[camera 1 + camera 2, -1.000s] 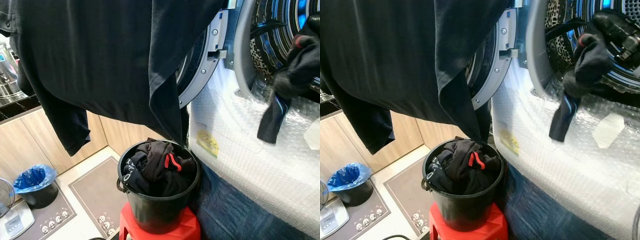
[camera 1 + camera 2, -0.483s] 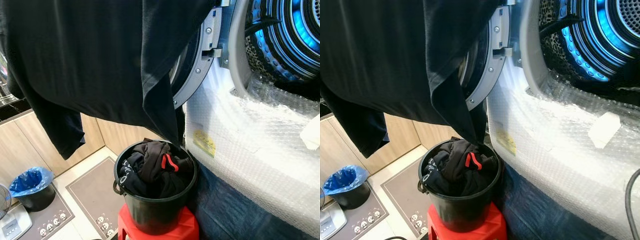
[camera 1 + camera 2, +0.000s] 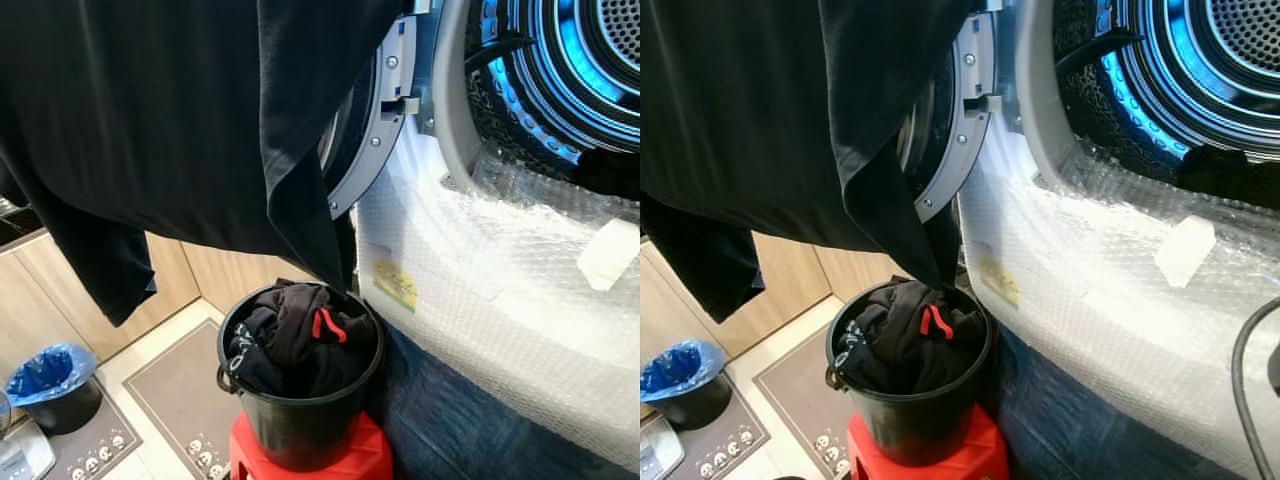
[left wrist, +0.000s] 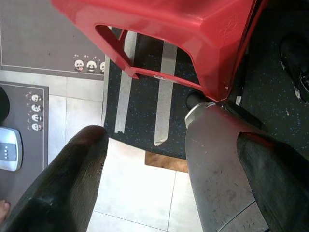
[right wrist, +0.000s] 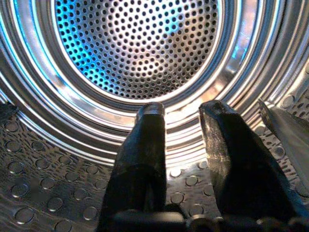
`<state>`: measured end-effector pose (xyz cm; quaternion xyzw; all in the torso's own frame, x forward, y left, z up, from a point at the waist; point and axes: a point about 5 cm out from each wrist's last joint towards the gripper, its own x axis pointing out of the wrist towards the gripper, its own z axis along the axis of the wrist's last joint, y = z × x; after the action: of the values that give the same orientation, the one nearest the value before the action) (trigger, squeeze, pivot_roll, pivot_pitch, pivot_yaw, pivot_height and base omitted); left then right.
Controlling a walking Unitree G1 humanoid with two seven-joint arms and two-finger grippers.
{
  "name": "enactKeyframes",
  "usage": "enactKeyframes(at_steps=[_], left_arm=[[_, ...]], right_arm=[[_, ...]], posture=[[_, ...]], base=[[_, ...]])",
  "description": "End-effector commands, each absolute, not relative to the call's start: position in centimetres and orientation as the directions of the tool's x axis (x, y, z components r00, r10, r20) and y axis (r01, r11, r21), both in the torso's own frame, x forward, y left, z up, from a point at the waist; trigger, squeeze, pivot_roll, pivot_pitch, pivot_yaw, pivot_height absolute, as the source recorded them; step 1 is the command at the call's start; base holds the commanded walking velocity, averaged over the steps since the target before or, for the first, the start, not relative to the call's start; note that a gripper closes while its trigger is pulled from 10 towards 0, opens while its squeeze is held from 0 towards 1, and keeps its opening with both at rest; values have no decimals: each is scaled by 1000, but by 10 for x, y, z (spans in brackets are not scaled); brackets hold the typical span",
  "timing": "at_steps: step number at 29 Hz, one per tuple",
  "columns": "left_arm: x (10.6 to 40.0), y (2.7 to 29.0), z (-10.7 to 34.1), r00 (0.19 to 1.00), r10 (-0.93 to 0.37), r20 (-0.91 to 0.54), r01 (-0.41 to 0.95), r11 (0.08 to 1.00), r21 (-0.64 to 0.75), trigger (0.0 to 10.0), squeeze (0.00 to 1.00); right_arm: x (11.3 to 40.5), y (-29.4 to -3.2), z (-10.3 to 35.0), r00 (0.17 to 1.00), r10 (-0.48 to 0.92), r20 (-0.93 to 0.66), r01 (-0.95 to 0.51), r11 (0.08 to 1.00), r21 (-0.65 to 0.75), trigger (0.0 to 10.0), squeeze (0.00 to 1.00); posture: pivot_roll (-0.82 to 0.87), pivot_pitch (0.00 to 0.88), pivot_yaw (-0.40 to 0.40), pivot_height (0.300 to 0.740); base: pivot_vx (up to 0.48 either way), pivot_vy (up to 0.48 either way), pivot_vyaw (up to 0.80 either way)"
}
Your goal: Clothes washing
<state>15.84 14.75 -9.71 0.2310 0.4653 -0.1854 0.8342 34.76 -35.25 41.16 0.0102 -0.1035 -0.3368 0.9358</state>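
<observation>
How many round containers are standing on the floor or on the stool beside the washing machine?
2. The black bucket, full of dark clothes, stands on the red stool beside the washing machine. The small bin with a blue bag stands on the floor farther to the left. Others may be hidden.

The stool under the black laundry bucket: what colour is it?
Red. The stool shows best in the left wrist view, beneath the bucket.

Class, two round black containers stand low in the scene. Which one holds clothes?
The black bucket on the red stool, heaped with dark clothes. The other, the bin on the floor, has a blue bag liner.
</observation>
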Motion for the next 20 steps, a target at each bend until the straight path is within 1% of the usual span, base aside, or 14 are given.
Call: enactKeyframes(at_steps=[1,7,9,10,11,15,16,18,19,20], left_arm=[[142,149,-104,435,-83,-897,531,828,181,10000,0],[141,150,-104,432,-80,-898,529,829,181,10000,0],[141,150,-104,432,-80,-898,527,830,180,10000,0],[143,149,-104,434,-80,-897,524,833,180,10000,0],[143,149,-104,436,-80,-896,522,834,180,10000,0],[144,149,-104,437,-80,-896,522,834,180,10000,0],[144,149,-103,438,-80,-895,521,834,181,10000,0],[146,150,-103,441,-79,-894,520,834,183,10000,0],[147,150,-102,443,-78,-893,521,833,185,10000,0],[147,150,-102,443,-78,-893,521,833,185,10000,0]], right_arm=[[347,-349,421,750,-627,209,623,777,94,10000,1000],[347,-348,424,745,-625,232,628,775,70,10000,1000],[347,-347,426,754,-609,245,613,787,71,10000,1000],[348,-339,429,801,-516,303,518,852,81,10000,1000],[348,-337,429,819,-473,324,470,878,93,10000,976],[348,-335,428,828,-448,336,442,891,100,10000,976],[347,-334,426,837,-427,342,413,903,114,10000,922],[345,-328,426,854,-364,371,331,931,152,10000,933],[343,-320,425,869,-303,391,253,951,176,10000,1000],[343,-320,425,869,-303,391,253,951,176,10000,1000]], posture=[[-189,0,41,740],[-188,0,40,740],[-186,0,40,740],[-183,0,41,740],[-183,0,42,740],[-183,0,42,740],[-184,0,43,740],[-185,0,46,740],[-187,0,52,740],[-187,0,52,740]], base=[[0,0,0],[0,0,0],[0,0,0],[0,0,0],[0,0,0],[0,0,0],[0,0,0],[0,0,0],[0,0,0],[0,0,0]])
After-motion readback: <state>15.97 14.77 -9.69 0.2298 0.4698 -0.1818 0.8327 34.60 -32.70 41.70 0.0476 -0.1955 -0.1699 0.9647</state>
